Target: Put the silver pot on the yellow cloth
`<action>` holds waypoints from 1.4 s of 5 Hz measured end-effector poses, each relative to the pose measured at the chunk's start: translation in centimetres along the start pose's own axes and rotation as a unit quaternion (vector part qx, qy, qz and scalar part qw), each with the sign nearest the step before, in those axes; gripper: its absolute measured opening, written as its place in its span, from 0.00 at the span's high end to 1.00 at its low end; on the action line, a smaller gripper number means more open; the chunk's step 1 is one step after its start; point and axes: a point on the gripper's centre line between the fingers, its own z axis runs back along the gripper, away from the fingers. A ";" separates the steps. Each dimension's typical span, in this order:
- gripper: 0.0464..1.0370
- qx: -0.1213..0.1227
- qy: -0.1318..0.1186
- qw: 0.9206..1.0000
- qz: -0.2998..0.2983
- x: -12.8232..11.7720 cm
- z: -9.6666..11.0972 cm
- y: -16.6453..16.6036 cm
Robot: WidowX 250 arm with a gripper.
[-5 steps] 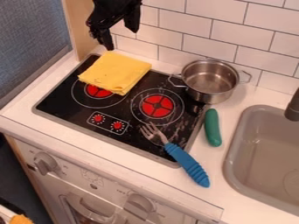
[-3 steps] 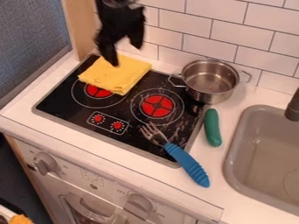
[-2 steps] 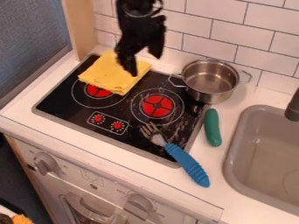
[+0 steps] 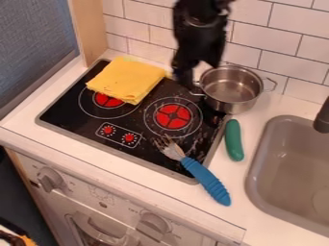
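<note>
The black gripper hangs at the upper middle with its two fingers spread, beside the left rim of the silver pot. One finger comes down near the pot's left handle; whether it touches cannot be told. Upright and apparently empty, the silver pot stands at the back right corner of the stove, against the counter edge. The folded yellow cloth lies flat over the back left of the stove, partly covering the left burner.
A fork with a blue handle lies across the stove's front right edge. A green cucumber-like toy rests between stove and sink. The tiled wall rises behind the stove.
The gripper has moved right and somewhat down, from above the yellow cloth to the pot's left side. Pot, cloth, fork and green toy have stayed in place.
</note>
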 end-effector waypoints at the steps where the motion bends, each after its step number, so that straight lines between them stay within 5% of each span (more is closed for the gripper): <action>1: 0.04 0.011 0.015 1.000 -0.014 -2.7 -1.7 -0.1; 4: 0.09 0.023 0.028 0.998 -0.042 -2.9 -6.6 -0.9; 7: 0.86 0.035 0.026 0.998 -0.049 -2.6 -7.3 -0.6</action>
